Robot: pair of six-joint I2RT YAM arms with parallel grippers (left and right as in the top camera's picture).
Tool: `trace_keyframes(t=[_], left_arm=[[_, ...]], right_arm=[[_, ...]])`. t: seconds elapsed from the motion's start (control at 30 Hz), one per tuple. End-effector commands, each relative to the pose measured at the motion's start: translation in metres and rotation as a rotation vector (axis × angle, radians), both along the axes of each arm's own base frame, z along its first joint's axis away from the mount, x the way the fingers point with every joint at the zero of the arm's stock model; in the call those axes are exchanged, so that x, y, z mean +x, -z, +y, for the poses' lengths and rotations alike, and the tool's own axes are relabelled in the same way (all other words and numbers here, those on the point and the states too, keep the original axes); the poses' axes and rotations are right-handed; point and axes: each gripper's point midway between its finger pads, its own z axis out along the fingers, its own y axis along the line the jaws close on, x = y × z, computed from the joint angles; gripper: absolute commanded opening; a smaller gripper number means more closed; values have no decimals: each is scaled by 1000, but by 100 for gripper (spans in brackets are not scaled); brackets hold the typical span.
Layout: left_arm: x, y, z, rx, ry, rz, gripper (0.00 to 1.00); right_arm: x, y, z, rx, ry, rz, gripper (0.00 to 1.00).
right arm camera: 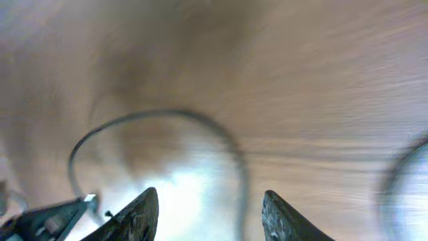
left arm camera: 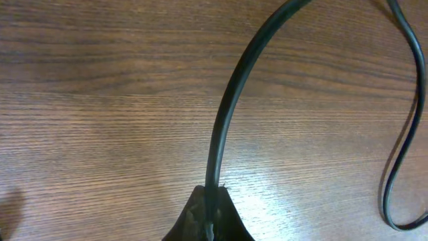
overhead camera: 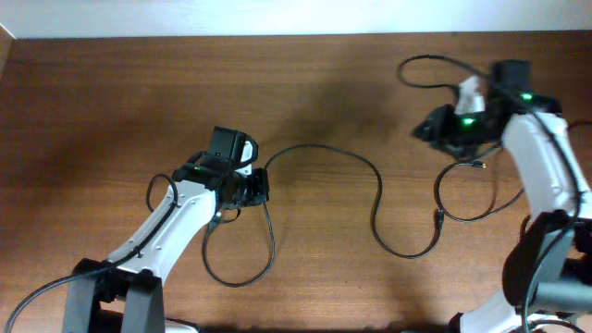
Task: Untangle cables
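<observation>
A long thin black cable [overhead camera: 374, 194] runs from my left gripper [overhead camera: 259, 185] across the middle of the table and ends in a plug [overhead camera: 439, 220]. My left gripper [left arm camera: 212, 204] is shut on this cable [left arm camera: 231, 100]; another part of it loops at the right of the left wrist view [left arm camera: 401, 181]. A second black cable [overhead camera: 467, 215] curves near the right arm, with a metal-tipped plug [overhead camera: 478, 165]. My right gripper [overhead camera: 427, 129] is open and empty above the table; its view is blurred and shows a cable loop [right arm camera: 167, 120] and a plug [right arm camera: 53, 217] below.
A cable loop [overhead camera: 242, 268] lies by the left arm's gripper. A thicker black wire [overhead camera: 435, 63] arcs from the right arm near the table's far edge. The wood table [overhead camera: 111, 102] extends to the left.
</observation>
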Motion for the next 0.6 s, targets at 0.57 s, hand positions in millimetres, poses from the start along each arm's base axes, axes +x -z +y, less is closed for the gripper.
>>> trace_keyframes(t=[0.57], left_arm=[[-19,-124,-57,-230,602,-530,0]], right_arm=[[-35,-28,201,269,149,285,49]])
